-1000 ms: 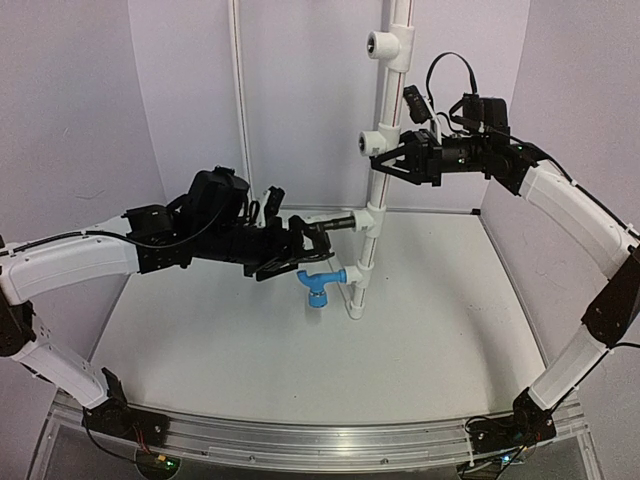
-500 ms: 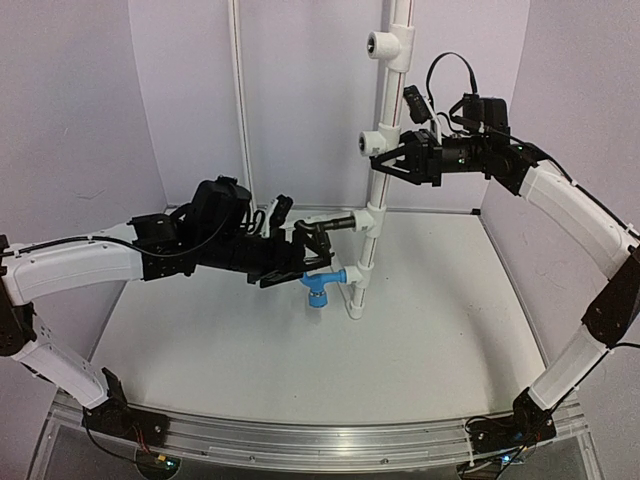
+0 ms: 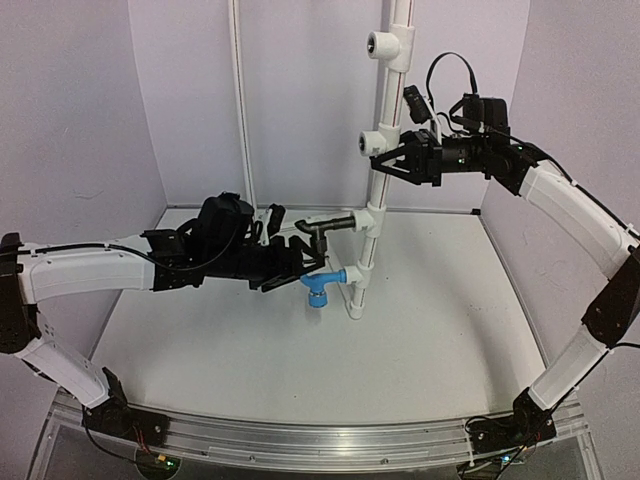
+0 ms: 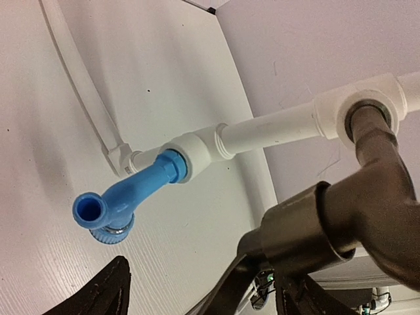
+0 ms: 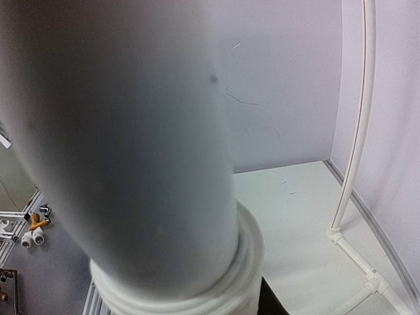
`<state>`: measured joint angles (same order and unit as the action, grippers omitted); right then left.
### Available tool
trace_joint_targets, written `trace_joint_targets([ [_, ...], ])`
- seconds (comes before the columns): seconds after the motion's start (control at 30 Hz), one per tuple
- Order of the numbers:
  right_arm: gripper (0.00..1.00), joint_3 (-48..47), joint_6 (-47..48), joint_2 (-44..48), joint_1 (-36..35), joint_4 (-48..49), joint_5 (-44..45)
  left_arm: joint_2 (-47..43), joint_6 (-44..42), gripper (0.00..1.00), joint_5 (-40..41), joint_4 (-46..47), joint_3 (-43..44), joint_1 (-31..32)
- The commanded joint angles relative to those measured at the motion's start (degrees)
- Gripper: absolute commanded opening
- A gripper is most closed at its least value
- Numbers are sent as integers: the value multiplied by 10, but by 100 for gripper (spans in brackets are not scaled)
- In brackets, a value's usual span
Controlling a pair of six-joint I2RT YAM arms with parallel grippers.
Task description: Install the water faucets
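The black faucet (image 3: 335, 224) sticks out leftward from a white tee (image 3: 372, 217) on the upright white pipe (image 3: 382, 100). Below it, the blue faucet (image 3: 318, 285) sits in a lower tee (image 3: 355, 272). In the left wrist view the blue faucet (image 4: 125, 195) points its spout at the camera, and the black faucet (image 4: 344, 213) looms at the right. My left gripper (image 3: 292, 262) (image 4: 167, 295) is open just left of both faucets, holding nothing. My right gripper (image 3: 385, 160) is shut on the upright pipe higher up; that pipe (image 5: 131, 144) fills the right wrist view and hides the fingers.
Two empty tee sockets (image 3: 380, 42) (image 3: 368, 141) face left on the upper pipe. A thin white conduit (image 3: 238, 100) runs up the back wall. Lilac walls close in the white table (image 3: 420, 340). A metal rail (image 3: 320, 445) edges the front.
My left arm has dropped a little beside the black faucet, which stays in its tee. The right arm has not moved.
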<state>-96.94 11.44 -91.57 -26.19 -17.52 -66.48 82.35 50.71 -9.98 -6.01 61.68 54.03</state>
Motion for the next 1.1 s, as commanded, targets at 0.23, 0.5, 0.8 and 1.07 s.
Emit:
trace_joint_targets([
  [0.23,4,33,-33,9,4,-80,23,6,20,74,27,144,-43,-63],
  [0.5,3,40,-34,11,4,-80,23,35,2,74,0,178,-22,-86],
  [0.8,3,45,-32,16,4,-81,27,2,13,76,-48,273,-68,-90],
  [1.07,3,46,-29,12,4,-81,28,-66,75,85,-80,233,-84,-92],
])
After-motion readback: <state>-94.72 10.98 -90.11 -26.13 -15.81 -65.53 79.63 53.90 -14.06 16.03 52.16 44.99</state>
